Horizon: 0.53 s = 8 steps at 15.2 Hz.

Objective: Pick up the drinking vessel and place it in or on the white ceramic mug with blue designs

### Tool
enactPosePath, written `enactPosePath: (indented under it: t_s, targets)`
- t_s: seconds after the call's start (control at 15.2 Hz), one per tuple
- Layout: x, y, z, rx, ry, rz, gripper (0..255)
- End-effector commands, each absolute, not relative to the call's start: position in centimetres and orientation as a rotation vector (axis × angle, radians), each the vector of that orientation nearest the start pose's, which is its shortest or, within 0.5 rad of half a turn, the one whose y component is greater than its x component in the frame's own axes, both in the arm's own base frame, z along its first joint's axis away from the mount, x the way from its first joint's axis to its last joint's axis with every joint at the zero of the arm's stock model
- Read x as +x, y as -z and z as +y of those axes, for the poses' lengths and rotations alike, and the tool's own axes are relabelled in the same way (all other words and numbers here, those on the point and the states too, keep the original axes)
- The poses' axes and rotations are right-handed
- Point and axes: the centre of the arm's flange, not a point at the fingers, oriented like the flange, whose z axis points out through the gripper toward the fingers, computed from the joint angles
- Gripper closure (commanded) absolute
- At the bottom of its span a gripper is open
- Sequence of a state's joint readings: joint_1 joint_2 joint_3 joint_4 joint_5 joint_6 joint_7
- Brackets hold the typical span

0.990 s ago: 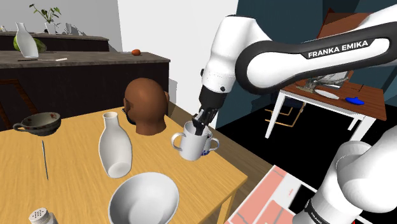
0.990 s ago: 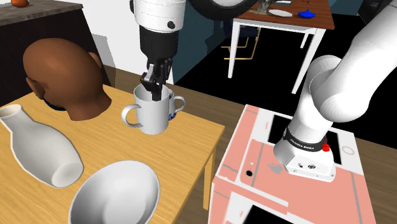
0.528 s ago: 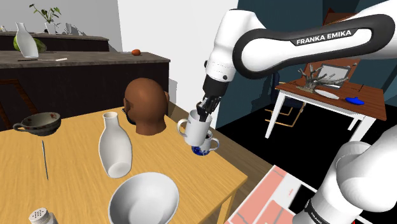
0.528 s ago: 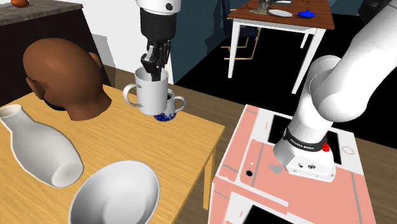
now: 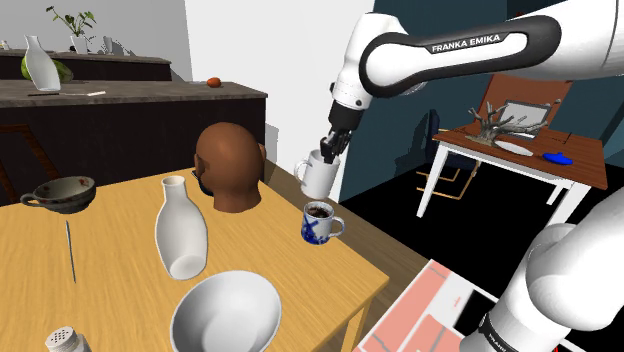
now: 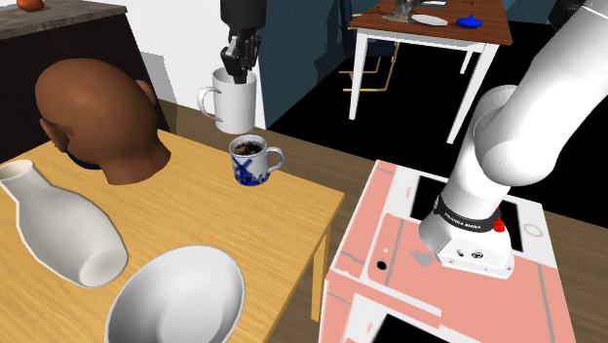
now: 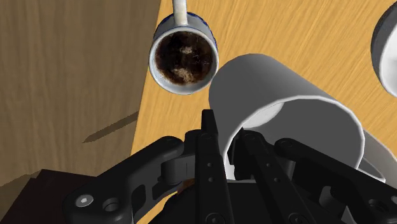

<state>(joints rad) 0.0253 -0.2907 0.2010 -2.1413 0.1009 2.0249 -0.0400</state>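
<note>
A plain white mug (image 5: 318,176) hangs in the air above the wooden table (image 5: 100,290), tilted a little. My gripper (image 5: 331,152) is shut on its rim, one finger inside and one outside. Below it and slightly nearer the table's edge stands a small white mug with blue designs (image 5: 318,222), upright, dark brown inside. In the second exterior view the gripper (image 6: 237,66) holds the white mug (image 6: 232,101) above the blue-patterned mug (image 6: 250,161). In the wrist view the white mug (image 7: 286,108) is clasped in the gripper (image 7: 226,130), with the blue-patterned mug (image 7: 183,58) beyond it.
A brown mannequin head (image 5: 229,165) stands to the left of the mugs. A white vase (image 5: 180,228), a white bowl (image 5: 225,315), a dark cup (image 5: 62,192) and a shaker (image 5: 65,342) share the table. The pink stand (image 5: 430,310) lies past the table's edge.
The gripper has risen with the white mug, lifting it from in front of the blue-patterned mug, which now stands in full view on the table.
</note>
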Motion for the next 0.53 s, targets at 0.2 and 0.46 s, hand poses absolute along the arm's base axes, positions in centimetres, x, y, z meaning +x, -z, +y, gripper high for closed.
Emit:
enactPosePath:
  t_s: [0.2, 0.46]
  targets:
    - [49.7, -53.2, 8.8, -3.059, 0.257, -0.350, 255]
    - [49.7, -51.1, 8.8, -3.059, 0.257, -0.350, 255]
